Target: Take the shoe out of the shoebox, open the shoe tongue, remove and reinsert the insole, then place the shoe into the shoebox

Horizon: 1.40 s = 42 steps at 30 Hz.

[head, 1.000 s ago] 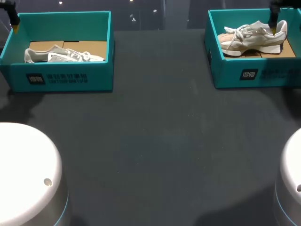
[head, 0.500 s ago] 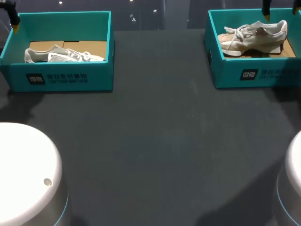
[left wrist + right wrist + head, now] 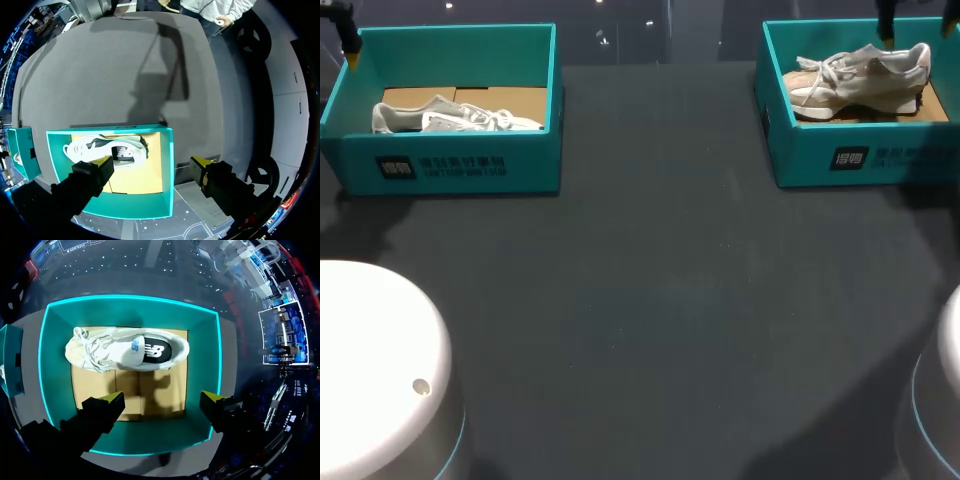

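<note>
Cream mesh trainer (image 3: pixel 860 78), in the teal cardboard shoebox (image 3: pixel 800 150) at upper right, looks light and soft; I would grasp its firmer heel. Left gripper (image 3: pixel 152 163) and right gripper (image 3: pixel 161 401) both gape, empty.

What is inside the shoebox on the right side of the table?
The right shoebox holds one pale sneaker, upright, on brown cardboard. Its insole is visible.

The dark grey bench (image 3: pixel 650 300) stretches away ahead of the left claw (image 3: pixel 152 162), with a long shadow (image 3: pixel 165 65) lying across it. Beside the right claw (image 3: pixel 162 399), only a narrow strip of it shows.
</note>
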Each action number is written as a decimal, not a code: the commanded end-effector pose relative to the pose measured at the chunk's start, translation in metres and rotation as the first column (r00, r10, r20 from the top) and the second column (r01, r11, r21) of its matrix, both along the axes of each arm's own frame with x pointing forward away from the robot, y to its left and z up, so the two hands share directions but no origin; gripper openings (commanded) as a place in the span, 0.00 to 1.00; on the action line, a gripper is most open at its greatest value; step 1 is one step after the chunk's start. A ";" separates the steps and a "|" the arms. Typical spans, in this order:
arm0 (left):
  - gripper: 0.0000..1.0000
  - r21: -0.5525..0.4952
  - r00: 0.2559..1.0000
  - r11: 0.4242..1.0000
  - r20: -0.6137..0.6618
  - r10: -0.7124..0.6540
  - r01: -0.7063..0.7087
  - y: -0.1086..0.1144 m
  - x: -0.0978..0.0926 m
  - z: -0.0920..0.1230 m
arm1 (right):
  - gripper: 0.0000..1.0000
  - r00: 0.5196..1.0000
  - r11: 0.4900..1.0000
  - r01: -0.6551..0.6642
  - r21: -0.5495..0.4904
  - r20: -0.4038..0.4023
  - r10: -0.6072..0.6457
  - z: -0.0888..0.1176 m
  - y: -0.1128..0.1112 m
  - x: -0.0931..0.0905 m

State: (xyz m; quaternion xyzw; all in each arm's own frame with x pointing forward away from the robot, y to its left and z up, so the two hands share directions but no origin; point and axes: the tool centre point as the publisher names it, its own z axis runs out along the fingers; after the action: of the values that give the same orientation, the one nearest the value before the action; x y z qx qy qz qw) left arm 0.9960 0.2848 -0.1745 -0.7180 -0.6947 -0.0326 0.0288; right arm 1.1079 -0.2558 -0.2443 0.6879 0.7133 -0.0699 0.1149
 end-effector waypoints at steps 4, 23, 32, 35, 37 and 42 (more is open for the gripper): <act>1.00 0.002 1.000 1.000 0.001 -0.001 0.001 0.000 -0.001 0.000 | 1.00 1.000 1.000 0.002 -0.002 -0.004 -0.002 -0.027 -0.014 0.031; 1.00 0.002 1.000 1.000 0.001 -0.001 0.001 0.000 -0.001 0.000 | 0.96 0.994 0.994 0.109 -0.013 -0.020 -0.109 -0.059 -0.048 0.054; 1.00 0.002 1.000 1.000 0.001 -0.001 0.001 0.000 -0.001 0.000 | 0.78 0.990 0.991 0.132 0.010 -0.045 -0.132 -0.078 -0.056 0.057; 1.00 0.002 1.000 1.000 0.001 -0.001 0.001 0.000 -0.001 0.000 | 0.74 0.989 0.990 0.137 0.017 -0.054 -0.136 -0.084 -0.058 0.058; 1.00 0.002 1.000 1.000 0.001 -0.001 0.001 0.000 -0.001 0.000 | 0.69 0.988 0.989 0.143 0.027 -0.062 -0.141 -0.088 -0.060 0.058; 1.00 0.002 1.000 1.000 0.001 -0.001 0.001 0.000 -0.001 0.000 | 0.68 0.985 0.988 0.154 0.034 -0.079 -0.151 -0.096 -0.062 0.060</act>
State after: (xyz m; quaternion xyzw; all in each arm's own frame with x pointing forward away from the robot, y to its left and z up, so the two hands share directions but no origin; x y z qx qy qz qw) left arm 0.9959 0.2850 -0.1745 -0.7179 -0.6948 -0.0325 0.0288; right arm 1.1562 -0.3153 -0.3343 0.7379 0.6652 -0.0795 0.0820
